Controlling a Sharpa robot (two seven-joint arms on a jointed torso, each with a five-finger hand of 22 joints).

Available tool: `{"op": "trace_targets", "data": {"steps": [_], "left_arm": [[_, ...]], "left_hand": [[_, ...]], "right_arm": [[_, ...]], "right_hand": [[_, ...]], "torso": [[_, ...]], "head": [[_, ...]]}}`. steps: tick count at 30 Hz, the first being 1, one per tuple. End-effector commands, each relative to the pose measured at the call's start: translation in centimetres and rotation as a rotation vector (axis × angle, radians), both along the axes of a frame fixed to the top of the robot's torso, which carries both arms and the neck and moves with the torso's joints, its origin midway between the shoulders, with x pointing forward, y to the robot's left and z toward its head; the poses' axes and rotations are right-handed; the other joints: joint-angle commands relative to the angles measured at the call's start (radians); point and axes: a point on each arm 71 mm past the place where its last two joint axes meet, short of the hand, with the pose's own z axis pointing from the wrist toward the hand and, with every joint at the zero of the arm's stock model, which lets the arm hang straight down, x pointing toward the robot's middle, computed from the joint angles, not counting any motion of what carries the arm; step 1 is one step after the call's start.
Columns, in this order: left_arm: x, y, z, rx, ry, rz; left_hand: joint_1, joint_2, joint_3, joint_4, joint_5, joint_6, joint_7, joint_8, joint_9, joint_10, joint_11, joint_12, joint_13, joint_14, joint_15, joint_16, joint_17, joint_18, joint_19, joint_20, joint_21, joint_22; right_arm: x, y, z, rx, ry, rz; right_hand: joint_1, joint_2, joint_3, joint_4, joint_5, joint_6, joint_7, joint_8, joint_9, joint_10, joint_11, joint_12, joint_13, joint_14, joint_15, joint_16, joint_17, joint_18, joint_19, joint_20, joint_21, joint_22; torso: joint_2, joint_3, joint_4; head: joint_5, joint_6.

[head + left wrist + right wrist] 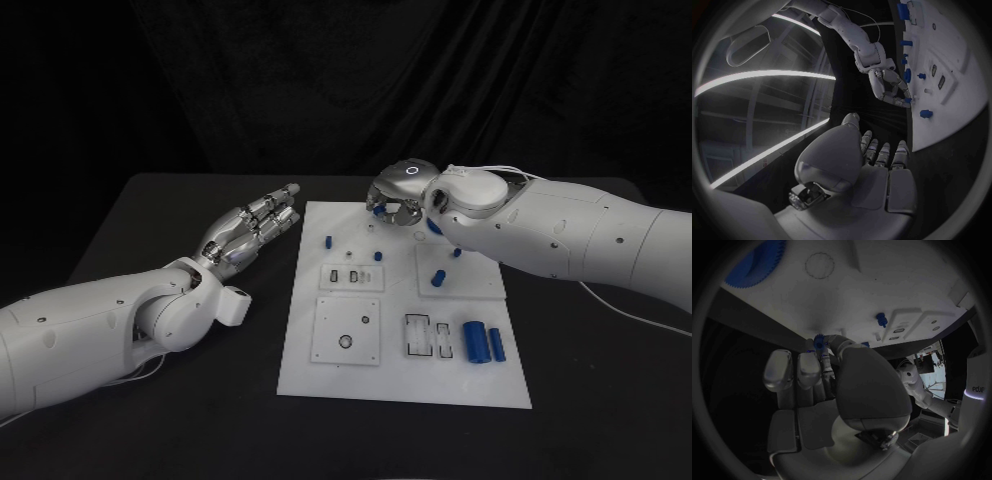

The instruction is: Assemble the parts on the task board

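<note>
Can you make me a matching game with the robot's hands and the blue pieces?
Things:
1. left hand
2. right hand
3. two blue cylinders
4. task board

States:
A. white, flat in the middle of the table
B. lying side by side at the board's near right
C. fingers stretched out, holding nothing, beside the board
D. pinching a small blue part at the board's far edge

Pairs: 1-C, 2-D, 3-B, 4-A
</note>
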Motion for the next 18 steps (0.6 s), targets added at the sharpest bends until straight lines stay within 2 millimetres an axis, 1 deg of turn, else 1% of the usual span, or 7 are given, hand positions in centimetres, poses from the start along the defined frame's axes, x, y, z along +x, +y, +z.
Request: {"op": "trace_targets", "data": {"steps": [1, 5, 9, 14, 18], "left_arm": [[-0.11, -0.13, 0.52, -0.041, -0.058, -0.015], [-0.08, -0.17, 0.50, -0.041, -0.057, -0.016], [-0.03, -0.17, 0.48, -0.040, -0.056, -0.016], [0.00, -0.15, 0.46, -0.038, -0.054, -0.015], [0.03, -0.16, 0.44, -0.037, -0.052, -0.016]], "left_hand": [[-0.002, -0.005, -0.003, 0.004, 0.005, 0.003, 0.003, 0.004, 0.001, -0.001, 0.000, 0.003, 0.001, 0.000, 0.003, -0.004, -0.001, 0.010, 0.001, 0.002, 0.005, 0.000], [-0.003, -0.005, -0.003, 0.003, 0.005, 0.010, 0.007, 0.006, 0.002, -0.001, 0.001, 0.003, 0.001, 0.000, 0.005, -0.004, -0.001, 0.010, 0.001, 0.003, 0.005, 0.000], [-0.004, -0.004, -0.002, 0.003, 0.005, 0.016, 0.011, 0.007, 0.003, -0.001, 0.003, 0.004, 0.001, 0.000, 0.005, -0.004, -0.001, 0.010, 0.002, 0.004, 0.006, 0.001], [-0.005, -0.003, -0.001, 0.003, 0.005, 0.028, 0.016, 0.010, 0.004, 0.000, 0.006, 0.005, 0.001, 0.000, 0.006, -0.004, -0.001, 0.010, 0.002, 0.005, 0.006, 0.001], [-0.005, -0.002, 0.000, 0.003, 0.006, 0.036, 0.020, 0.012, 0.005, 0.000, 0.008, 0.006, 0.001, 0.000, 0.007, -0.004, -0.001, 0.010, 0.002, 0.006, 0.006, 0.001]], "right_arm": [[-0.04, 0.07, -0.40, -0.009, 0.011, -0.008], [-0.05, 0.15, -0.44, -0.009, 0.012, -0.006], [-0.04, 0.19, -0.43, -0.008, 0.011, -0.006], [0.02, 0.17, -0.41, -0.009, 0.011, -0.011], [0.06, 0.16, -0.45, -0.014, 0.018, -0.016]], "right_hand": [[-0.003, 0.006, 0.003, 0.001, 0.003, -0.008, -0.001, -0.005, -0.002, -0.005, -0.004, 0.003, 0.002, -0.006, -0.001, -0.005, -0.003, -0.008, -0.008, 0.000, -0.005, -0.002], [-0.002, 0.007, 0.006, 0.001, 0.004, -0.014, -0.001, -0.010, -0.003, -0.006, -0.006, 0.004, 0.003, -0.010, -0.002, -0.013, -0.014, -0.007, -0.012, 0.000, -0.009, -0.005], [-0.002, 0.006, 0.009, 0.001, 0.004, -0.020, 0.000, -0.016, -0.005, -0.008, -0.009, 0.003, 0.003, -0.020, -0.003, -0.031, -0.039, -0.004, -0.021, -0.001, -0.020, -0.014], [-0.002, 0.006, 0.013, 0.002, 0.003, -0.025, -0.001, -0.020, -0.007, -0.017, -0.008, 0.001, 0.002, -0.026, -0.003, -0.039, -0.047, -0.003, -0.026, -0.001, -0.026, -0.017], [-0.004, 0.008, 0.020, 0.005, 0.004, -0.035, 0.000, -0.028, -0.011, -0.037, -0.006, 0.001, 0.000, -0.039, -0.001, -0.064, -0.078, 0.000, -0.040, 0.001, -0.042, -0.030]], "torso": [[0.000, -0.0001, 0.0007], [0.000, -0.0001, 0.0012], [0.000, -0.0005, -0.0003], [0.000, -0.0012, -0.0002], [0.000, -0.0016, 0.0004]], "head": [[0.000, -0.001], [0.001, -0.002], [0.003, -0.001], [0.006, -0.002], [0.006, -0.003]]}}
